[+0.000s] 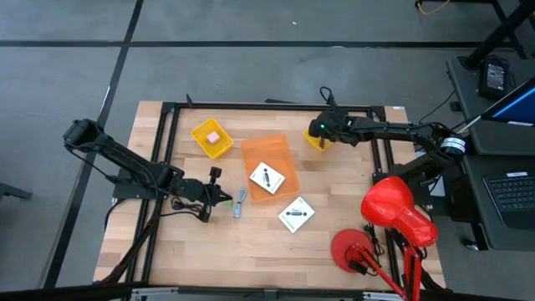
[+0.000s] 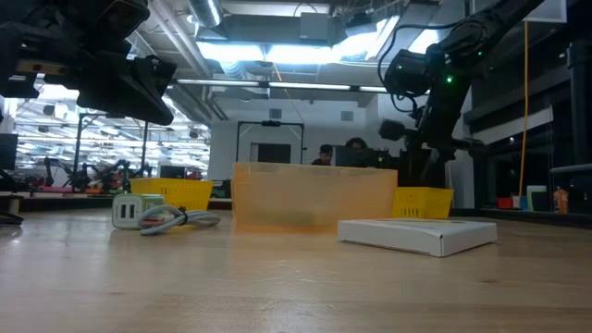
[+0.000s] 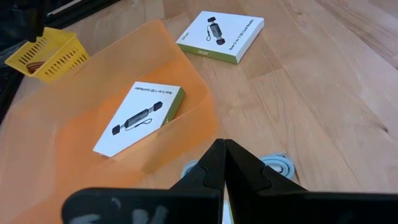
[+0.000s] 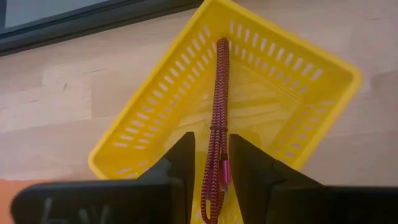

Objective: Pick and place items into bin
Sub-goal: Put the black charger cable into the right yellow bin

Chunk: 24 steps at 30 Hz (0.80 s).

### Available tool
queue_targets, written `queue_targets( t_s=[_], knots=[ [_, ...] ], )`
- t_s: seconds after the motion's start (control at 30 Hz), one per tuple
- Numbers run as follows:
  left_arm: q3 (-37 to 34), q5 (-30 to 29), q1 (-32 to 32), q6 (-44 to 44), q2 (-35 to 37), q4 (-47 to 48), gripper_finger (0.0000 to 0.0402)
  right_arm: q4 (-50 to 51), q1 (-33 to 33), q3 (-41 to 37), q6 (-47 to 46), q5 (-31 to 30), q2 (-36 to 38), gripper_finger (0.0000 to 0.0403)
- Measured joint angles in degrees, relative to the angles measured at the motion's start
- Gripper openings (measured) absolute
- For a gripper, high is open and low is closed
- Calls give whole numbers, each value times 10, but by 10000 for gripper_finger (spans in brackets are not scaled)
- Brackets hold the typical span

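Observation:
My right gripper [image 4: 211, 155] hovers over a yellow basket [image 4: 292, 93] at the far right of the table [image 1: 316, 142], partly open over a dark-red cord [image 4: 221, 87]. My left gripper [image 3: 224, 152] is shut and raised above the table [image 2: 129, 83], over a blue-grey coiled cable [image 3: 277, 165] and a green-and-white cube [image 2: 129, 211]. One white card [image 3: 140, 115] lies flat in the orange bin [image 1: 267, 150]. A second card [image 1: 296, 213] rests flat on the table. A pink block [image 1: 214, 136] sits in another yellow basket [image 1: 205, 130]. My right gripper holds its two fingers partly open over the dark-red cord, at a looped part near the pink plug [image 4: 224, 171], coming from above and pointing down. The cord runs straight from under the fingers to the basket's far corner [image 4: 222, 46], where it rests.
A black frame rail [image 4: 93, 22] runs along the table's far edge behind the right basket. A red lamp [image 1: 393, 213] stands at the near right corner. Bare wood lies open at the near side, in front of the second card.

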<state>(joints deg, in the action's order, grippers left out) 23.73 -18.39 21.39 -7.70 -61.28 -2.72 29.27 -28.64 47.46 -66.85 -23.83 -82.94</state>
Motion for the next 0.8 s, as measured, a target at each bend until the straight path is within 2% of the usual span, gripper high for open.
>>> queue_targets(
  t_s=[0.2,0.43,0.8],
  knots=[
    [0,0,0,-7,0,1,2,-16,4,17,80,0,0,75],
    [0,0,0,-16,0,20,2,-49,35,55,200,-5,1,6],
    [0,0,0,-15,36,12,2,-126,95,60,372,-22,16,1]
  ],
)
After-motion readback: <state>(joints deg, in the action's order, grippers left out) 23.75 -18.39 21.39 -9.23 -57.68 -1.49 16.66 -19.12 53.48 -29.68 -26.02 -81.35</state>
